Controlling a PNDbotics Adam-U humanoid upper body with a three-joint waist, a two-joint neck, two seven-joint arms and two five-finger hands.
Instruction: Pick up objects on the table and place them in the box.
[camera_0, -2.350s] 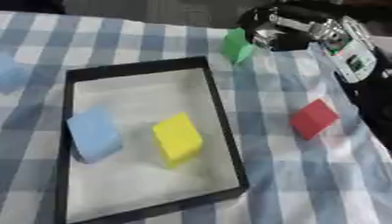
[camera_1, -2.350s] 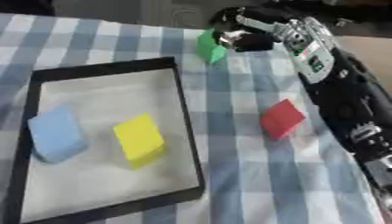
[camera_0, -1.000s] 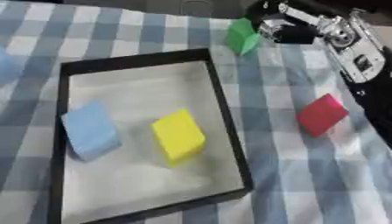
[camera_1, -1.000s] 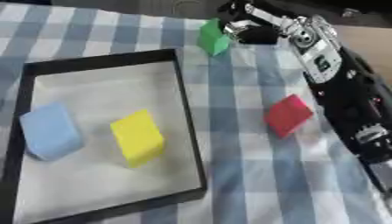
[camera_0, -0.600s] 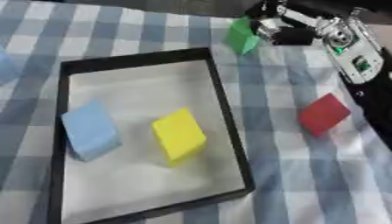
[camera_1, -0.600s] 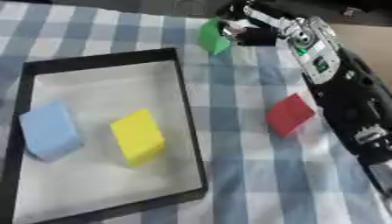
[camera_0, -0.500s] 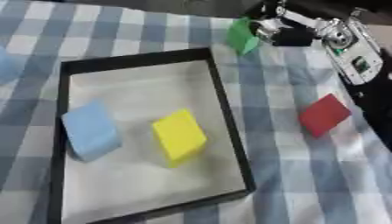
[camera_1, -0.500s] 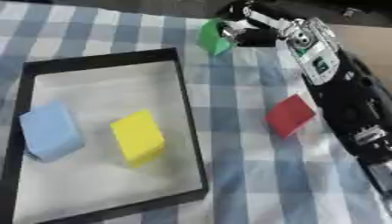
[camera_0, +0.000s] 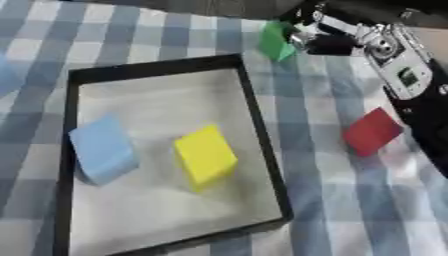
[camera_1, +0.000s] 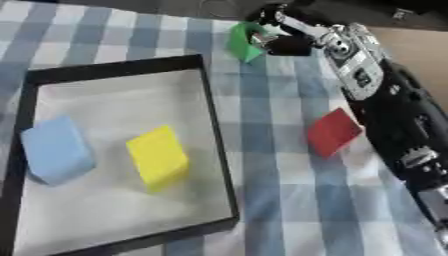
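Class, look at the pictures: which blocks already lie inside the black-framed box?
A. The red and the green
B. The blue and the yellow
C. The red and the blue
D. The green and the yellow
B: the blue block and the yellow block lie inside the box; the red block and the green block are outside on the cloth.

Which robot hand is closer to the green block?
The right. The right hand is right at the green block, fingers around its far end at the back of the table. The left hand shows in neither view.
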